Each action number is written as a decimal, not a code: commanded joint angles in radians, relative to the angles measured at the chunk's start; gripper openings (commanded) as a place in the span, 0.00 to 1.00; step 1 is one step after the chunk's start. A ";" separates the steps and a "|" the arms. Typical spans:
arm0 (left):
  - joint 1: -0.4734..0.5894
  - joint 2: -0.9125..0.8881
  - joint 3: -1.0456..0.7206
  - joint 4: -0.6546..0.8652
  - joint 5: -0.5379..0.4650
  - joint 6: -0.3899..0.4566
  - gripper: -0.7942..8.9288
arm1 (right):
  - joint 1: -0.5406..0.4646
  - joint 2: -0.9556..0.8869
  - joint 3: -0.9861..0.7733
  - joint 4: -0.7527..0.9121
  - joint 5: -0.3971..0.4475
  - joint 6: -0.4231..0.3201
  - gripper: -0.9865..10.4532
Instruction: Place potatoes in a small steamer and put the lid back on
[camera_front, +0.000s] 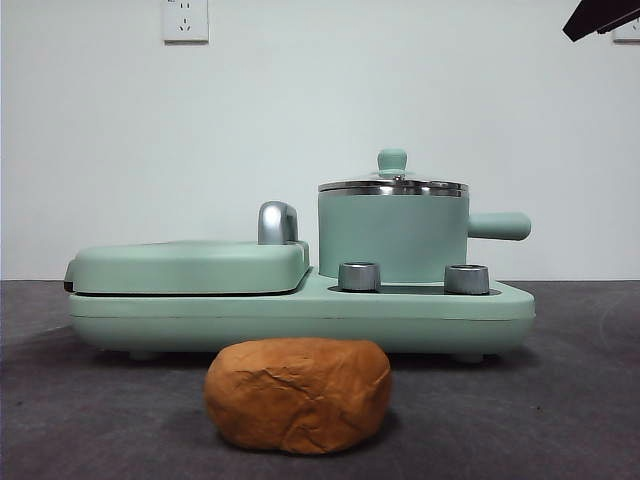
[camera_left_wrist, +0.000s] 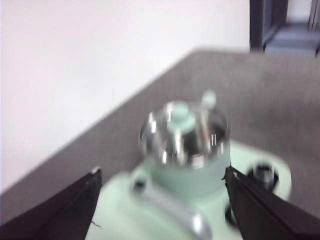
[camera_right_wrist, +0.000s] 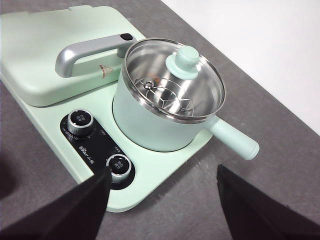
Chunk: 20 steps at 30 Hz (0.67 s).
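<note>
The orange-brown, wrinkled potato (camera_front: 298, 395) lies on the dark table in front of the appliance. The mint-green steamer (camera_front: 392, 235) stands on the right of the appliance base, its side handle pointing right. The clear lid (camera_front: 392, 186) with its mint-green knob sits closed on it. In the right wrist view, my right gripper (camera_right_wrist: 164, 171) is open and empty above the steamer (camera_right_wrist: 150, 125) and lid (camera_right_wrist: 175, 80). In the blurred left wrist view, my left gripper (camera_left_wrist: 161, 172) is open and empty, high above the steamer (camera_left_wrist: 185, 172) and lid (camera_left_wrist: 182, 132). The potato shows in neither wrist view.
The flat mint-green griddle (camera_front: 190, 265) with a chrome handle (camera_front: 277, 222) fills the left of the base (camera_front: 300, 310). Two control dials (camera_front: 359, 276) stand in front of the steamer. A black arm tip (camera_front: 600, 15) shows at the top right corner. A white wall stands behind.
</note>
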 joint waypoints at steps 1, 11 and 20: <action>-0.041 0.093 0.023 0.174 -0.016 -0.116 0.49 | 0.006 0.004 0.016 0.010 0.001 0.018 0.38; -0.163 0.455 0.128 0.433 -0.135 -0.227 0.49 | 0.006 0.004 0.016 0.010 0.004 0.037 0.38; -0.223 0.776 0.440 0.365 -0.135 -0.238 0.49 | 0.006 0.004 0.016 0.010 0.012 0.036 0.38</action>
